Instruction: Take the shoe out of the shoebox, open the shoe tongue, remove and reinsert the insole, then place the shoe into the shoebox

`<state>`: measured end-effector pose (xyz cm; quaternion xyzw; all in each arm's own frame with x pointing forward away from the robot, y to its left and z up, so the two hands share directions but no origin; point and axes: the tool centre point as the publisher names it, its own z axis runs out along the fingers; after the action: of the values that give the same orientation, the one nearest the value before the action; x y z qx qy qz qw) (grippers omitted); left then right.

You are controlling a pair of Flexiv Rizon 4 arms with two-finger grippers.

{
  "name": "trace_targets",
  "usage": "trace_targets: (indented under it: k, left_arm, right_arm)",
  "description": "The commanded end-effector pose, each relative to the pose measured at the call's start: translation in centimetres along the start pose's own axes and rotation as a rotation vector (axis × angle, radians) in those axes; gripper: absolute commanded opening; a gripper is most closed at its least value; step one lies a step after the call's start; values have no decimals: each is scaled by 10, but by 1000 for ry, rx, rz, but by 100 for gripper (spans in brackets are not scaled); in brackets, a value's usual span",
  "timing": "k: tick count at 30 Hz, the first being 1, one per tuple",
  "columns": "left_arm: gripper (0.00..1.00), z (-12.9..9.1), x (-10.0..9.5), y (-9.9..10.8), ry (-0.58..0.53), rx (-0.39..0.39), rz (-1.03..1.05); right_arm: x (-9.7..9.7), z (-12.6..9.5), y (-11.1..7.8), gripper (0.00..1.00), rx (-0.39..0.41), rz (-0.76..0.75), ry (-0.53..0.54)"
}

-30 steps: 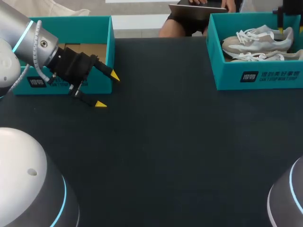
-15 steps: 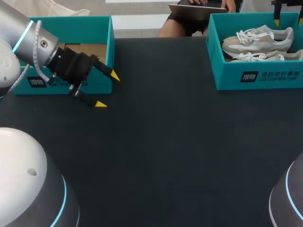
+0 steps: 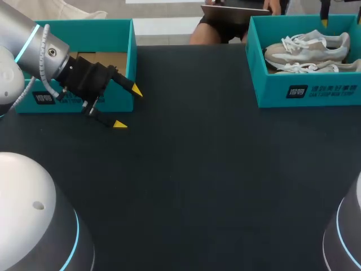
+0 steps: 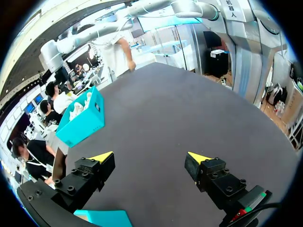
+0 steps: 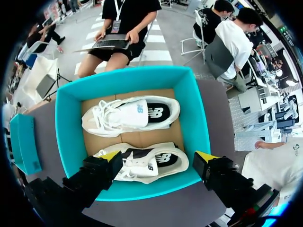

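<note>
A teal shoebox (image 3: pixel 307 90) stands at the table's far right, with two pale shoes (image 3: pixel 307 48) lying side by side in it. In the right wrist view my right gripper (image 5: pixel 159 156) hangs open above the box, holding nothing. Its yellow tips straddle the nearer shoe (image 5: pixel 142 165), and the other shoe (image 5: pixel 130 115) lies beyond it. In the head view only a dark bit of this gripper (image 3: pixel 324 8) shows at the top edge. My left gripper (image 3: pixel 128 107) is open and empty beside the left box; its wrist view shows the shoebox (image 4: pixel 83 120) far ahead.
A second teal box (image 3: pixel 113 34) with a bare cardboard floor stands at the far left, just behind my left gripper. The dark tabletop (image 3: pixel 197 169) stretches between the two boxes.
My right gripper has spread its fingers wider and risen away from the shoes, sliding toward the head view's top edge. The left arm has kept still.
</note>
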<state>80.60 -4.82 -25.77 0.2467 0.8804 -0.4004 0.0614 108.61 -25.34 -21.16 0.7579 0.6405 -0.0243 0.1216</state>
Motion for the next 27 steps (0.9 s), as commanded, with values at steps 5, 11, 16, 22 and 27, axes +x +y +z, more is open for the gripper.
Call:
trace_targets:
  k: [5,11,16,22,27]
  left_arm:
    - [100,0,0,0,2,-2,0]
    - [100,0,0,0,2,-2,0]
    - [100,0,0,0,2,-2,0]
    - [100,0,0,0,2,-2,0]
    - [100,0,0,0,2,-2,0]
  right_arm:
    - [15,-31,-28,100,-91,-86,35]
    - [28,-50,-51,100,-78,-149,72]
    - [28,-50,-51,100,-78,-149,72]
    - [28,-50,-51,100,-78,-149,72]
    - [28,-50,-51,100,-78,-149,72]
